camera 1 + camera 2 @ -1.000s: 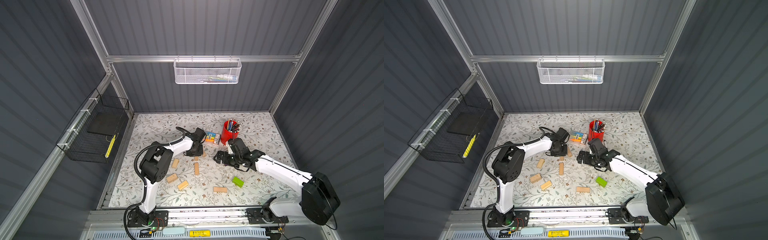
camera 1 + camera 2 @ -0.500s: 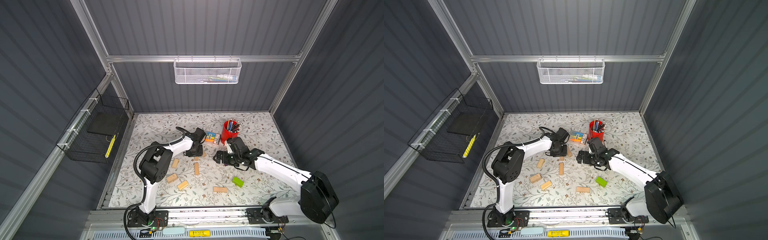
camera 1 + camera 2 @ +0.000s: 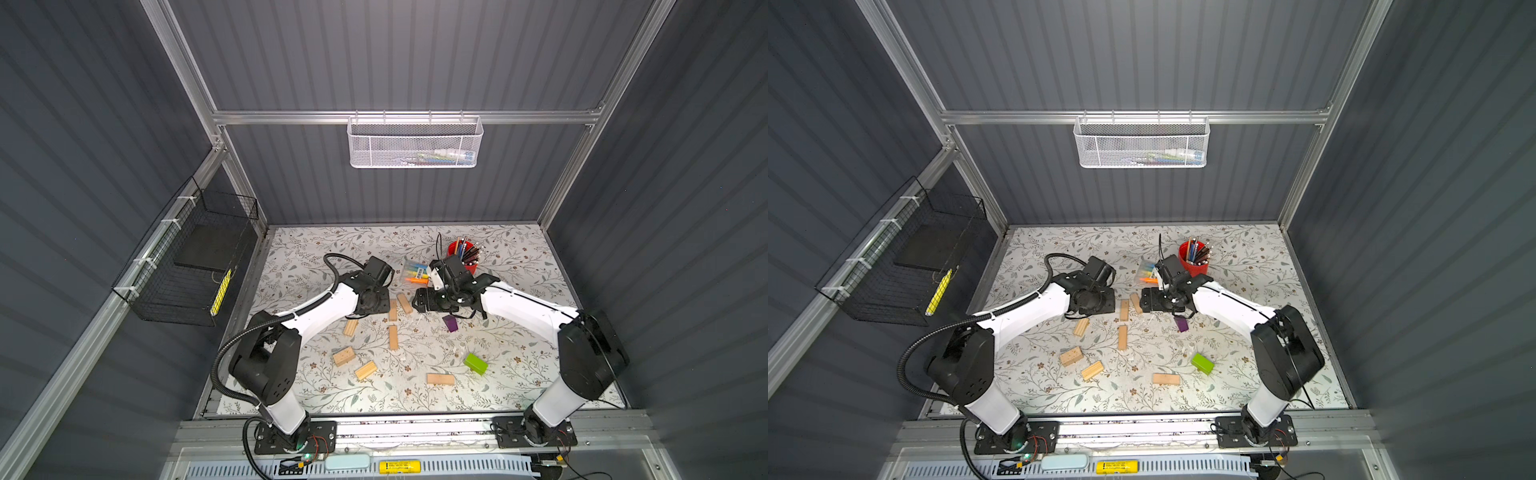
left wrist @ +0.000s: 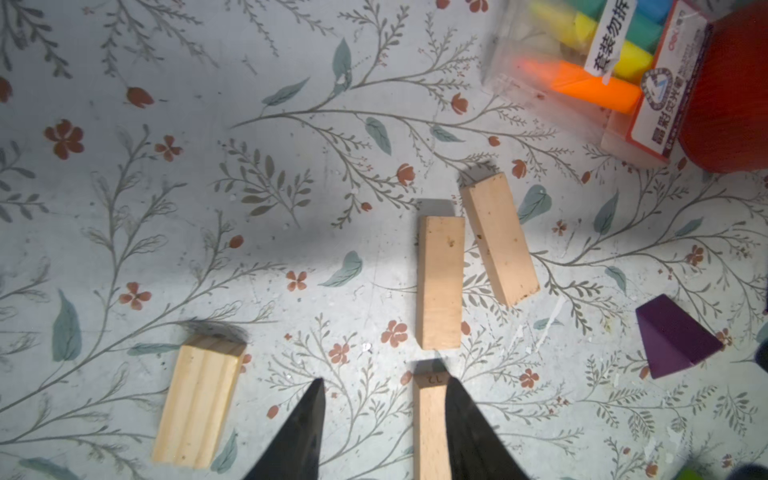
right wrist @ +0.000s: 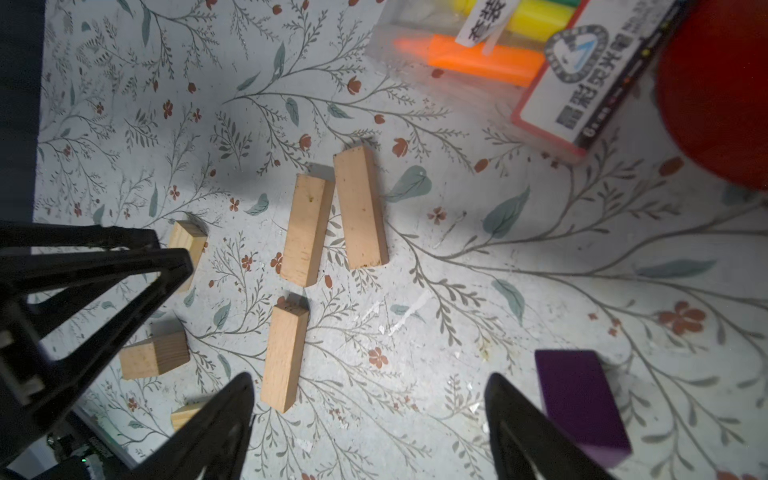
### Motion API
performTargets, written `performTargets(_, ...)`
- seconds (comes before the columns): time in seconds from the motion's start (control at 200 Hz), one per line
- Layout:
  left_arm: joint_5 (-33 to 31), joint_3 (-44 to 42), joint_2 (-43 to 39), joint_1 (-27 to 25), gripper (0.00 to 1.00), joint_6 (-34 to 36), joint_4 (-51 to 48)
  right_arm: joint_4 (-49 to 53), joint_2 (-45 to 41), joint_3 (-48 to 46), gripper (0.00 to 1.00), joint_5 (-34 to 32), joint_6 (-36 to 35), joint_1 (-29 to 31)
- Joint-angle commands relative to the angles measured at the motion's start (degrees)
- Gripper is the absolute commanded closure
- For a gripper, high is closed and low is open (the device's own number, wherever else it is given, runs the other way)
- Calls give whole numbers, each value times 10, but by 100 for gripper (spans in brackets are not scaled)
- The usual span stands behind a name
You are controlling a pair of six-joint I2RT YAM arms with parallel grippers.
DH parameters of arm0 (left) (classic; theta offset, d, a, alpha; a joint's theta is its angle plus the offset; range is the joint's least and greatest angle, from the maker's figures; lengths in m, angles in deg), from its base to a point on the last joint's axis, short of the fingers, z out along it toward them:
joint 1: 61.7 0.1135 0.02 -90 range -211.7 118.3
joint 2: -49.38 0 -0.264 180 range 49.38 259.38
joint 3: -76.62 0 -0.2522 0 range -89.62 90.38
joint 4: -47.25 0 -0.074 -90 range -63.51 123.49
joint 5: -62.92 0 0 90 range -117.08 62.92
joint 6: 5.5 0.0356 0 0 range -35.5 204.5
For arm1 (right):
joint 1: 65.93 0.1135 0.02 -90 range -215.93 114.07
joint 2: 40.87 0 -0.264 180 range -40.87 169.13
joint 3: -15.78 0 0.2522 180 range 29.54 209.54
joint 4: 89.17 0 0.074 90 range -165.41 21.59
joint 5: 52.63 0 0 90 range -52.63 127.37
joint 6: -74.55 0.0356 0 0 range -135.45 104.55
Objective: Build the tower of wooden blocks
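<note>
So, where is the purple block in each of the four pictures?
In a top view: purple block, right of the paired tan blocks.
In a top view: the same spot.
Left wrist: apart from the paired tan blocks.
Right wrist: beside a finger of the right claw.
Shared landmark: the highlighter pack, in all four.

The floral surface [image 3: 519,257] carries seven tan blocks [image 3: 393,337], lying flat and scattered, two of them side by side near the middle. A purple block [image 3: 450,323] sits to their right, and a green block [image 3: 476,364] nearer the front. At the back, a highlighter pack [image 3: 415,272] lies just beside a red cup [image 3: 1196,269].
</note>
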Motion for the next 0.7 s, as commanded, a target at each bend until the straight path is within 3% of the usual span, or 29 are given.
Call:
performTargets(0.0, -3, -29, -36, 15, 53, -9, 28, 16, 34, 32, 21, -3, -34, 8)
performTargets(0.245, 22, -94, -85, 36, 53, -41, 90, 16, 113, 91, 33, -5, -57, 14)
performTargets(0.555, 14, -104, -89, 39, 53, -54, 106, 44, 196, 174, 49, -2, -88, 16)
performTargets(0.695, 13, -105, -87, 40, 53, -55, 107, 52, 217, 192, 51, -15, -93, 18)
